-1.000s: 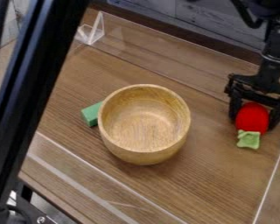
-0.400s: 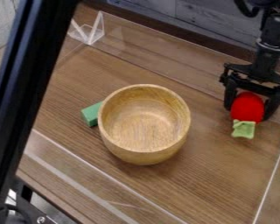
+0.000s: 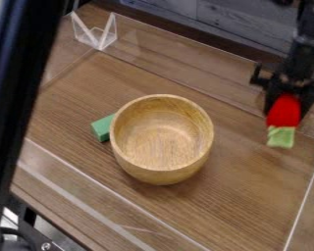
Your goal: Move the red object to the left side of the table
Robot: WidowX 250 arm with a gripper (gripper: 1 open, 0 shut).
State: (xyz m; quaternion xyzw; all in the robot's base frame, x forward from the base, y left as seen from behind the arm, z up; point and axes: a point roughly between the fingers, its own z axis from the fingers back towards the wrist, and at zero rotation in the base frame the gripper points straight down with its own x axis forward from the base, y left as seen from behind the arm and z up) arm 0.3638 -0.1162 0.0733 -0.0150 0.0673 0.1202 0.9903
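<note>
End effector (image 3: 287, 98) is seen at the right side of the surface (image 3: 186, 211), pointing straight down and closed on the red object (image 3: 286, 110). The picture is blurred there, so the exact contact of the fingers cannot be made out, but the red body sits between them and its light green leafy end hangs below. The object is judged to be clear of the surface, held above the right edge region, near the acrylic wall.

The step in hand is judged to be the carry toward the left side. For this to be done well, enough height should be kept so that the hanging leafy end passes over the rim of the wooden bowl (image 3: 163, 137), which stands in the middle of the route, or a path behind the bowl should be chosen. A steady grip is advised, since the object is small and rounded and could slip.

A flat green piece (image 3: 105, 126) is noted touching the bowl's left side; it should be left undisturbed at placement.

The surface is brown wood grain, bordered by clear acrylic walls (image 3: 94, 31). A dark bar (image 3: 23, 118) crosses the left foreground and hides part of the left area.
</note>
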